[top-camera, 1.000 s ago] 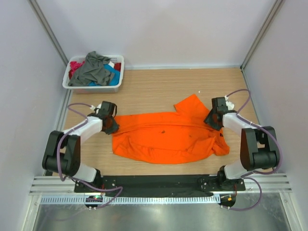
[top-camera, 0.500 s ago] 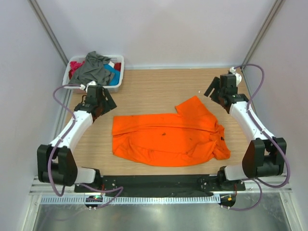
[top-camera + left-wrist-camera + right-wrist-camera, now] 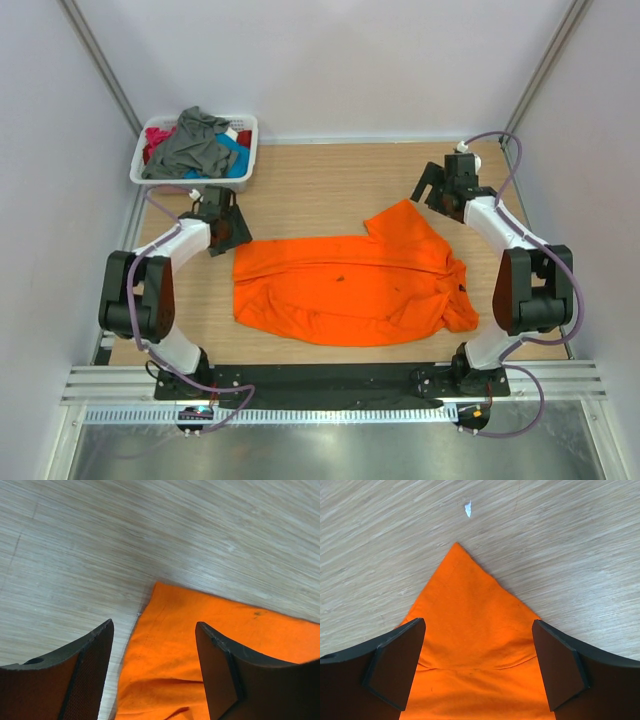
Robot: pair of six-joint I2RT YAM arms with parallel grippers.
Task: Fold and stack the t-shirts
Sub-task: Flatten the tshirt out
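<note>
Orange cloth lies across the middle of the wooden table (image 3: 320, 190): the orange tee (image 3: 350, 290) is folded roughly into a wide band with soft creases. One sleeve pokes out as a triangle at its far right, the near right end is rumpled, and a few dark specks mark it. My left gripper (image 3: 228, 232) hangs just beside the tee's far left corner, jaws spread with nothing between them. From that wrist the corner is a blunt hemmed point on pale, fine-grained wood, framed by my ribbed black fingers (image 3: 85, 675). My right gripper (image 3: 432, 190) hovers just past the sleeve tip, jaws spread wide and gripping nothing. Its wrist view shows the sleeve tapering to a sharp point, with a tiny white scrap (image 3: 468, 508) on the wood beyond.

At the far left corner a white slatted basket (image 3: 140, 172) holds a heap: a grey tee (image 3: 195, 140) on top, a teal tee (image 3: 232, 158) and a pink tee (image 3: 158, 140) peeking from under it. Their shapes are buried, so I cannot tell how many lie there. Both wrist views cut off most of the orange tee
</note>
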